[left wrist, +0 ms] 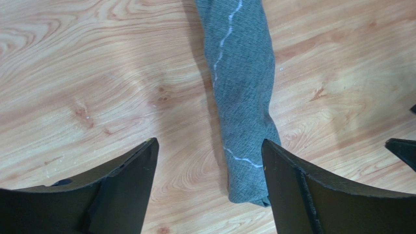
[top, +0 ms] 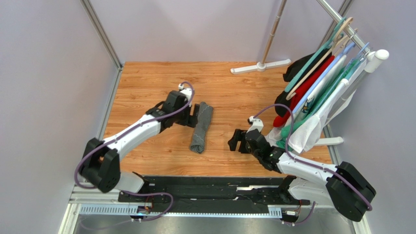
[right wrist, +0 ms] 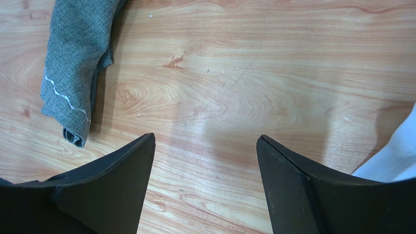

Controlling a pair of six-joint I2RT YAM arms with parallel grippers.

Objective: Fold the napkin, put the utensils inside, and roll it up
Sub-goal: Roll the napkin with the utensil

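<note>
The napkin (top: 201,127) lies rolled into a long dark grey tube on the wooden table (top: 146,83), a pale stitched line winding along it. The utensils are hidden from every view. My left gripper (top: 194,117) hangs open just left of the roll's far end. In the left wrist view the end of the napkin (left wrist: 241,87) lies between the spread fingers of my left gripper (left wrist: 210,144), close by the right one, with nothing pinched. My right gripper (top: 234,141) is open over bare wood to the roll's right. The right wrist view shows the napkin (right wrist: 73,63) well left of my right gripper (right wrist: 206,139).
A rack of hangers with red, black, teal and white garments (top: 317,92) stands at the right, just behind my right arm. A white cloth (right wrist: 390,161) hangs at the edge of the right wrist view. The rack's white foot (top: 261,67) rests at the table's back edge.
</note>
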